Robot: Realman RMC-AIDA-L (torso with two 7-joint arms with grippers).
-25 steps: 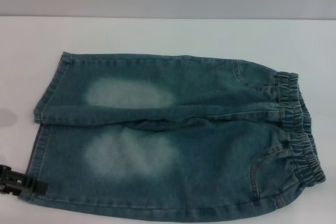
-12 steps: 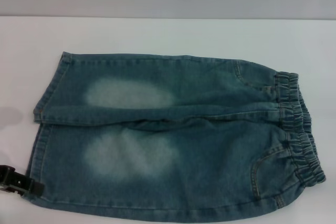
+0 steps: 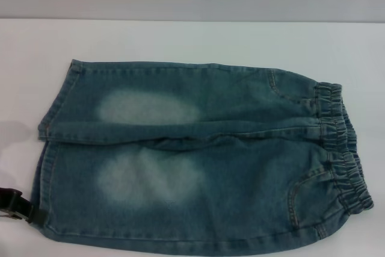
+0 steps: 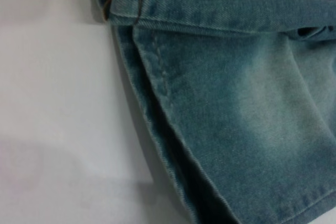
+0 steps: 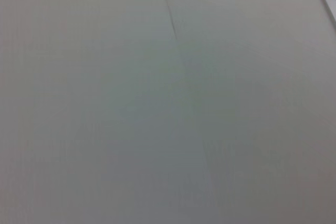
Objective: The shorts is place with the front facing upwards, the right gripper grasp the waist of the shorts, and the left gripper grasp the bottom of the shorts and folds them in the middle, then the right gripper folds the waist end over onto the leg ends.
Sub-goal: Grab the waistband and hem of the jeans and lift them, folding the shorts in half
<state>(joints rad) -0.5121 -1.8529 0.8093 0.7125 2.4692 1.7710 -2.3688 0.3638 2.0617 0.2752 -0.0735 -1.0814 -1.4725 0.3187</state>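
Lying flat across the white counter point(image 3: 180, 37), the blue-green denim shorts point(image 3: 198, 161) fill the middle of the head view, gathered elastic waist point(image 3: 340, 148) at the right, straight stitched leg hems point(image 3: 51, 118) at the left. The all-black left pincer point(image 3: 15, 206) sits at the lower left edge, touching the nearer hem's corner; it is closing. The right pincer is out of sight. Risk: it may catch only the top layer, so the fold drags crooked.

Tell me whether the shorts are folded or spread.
Spread: the shorts lie flat, both legs side by side, waistband and hems at opposite ends.
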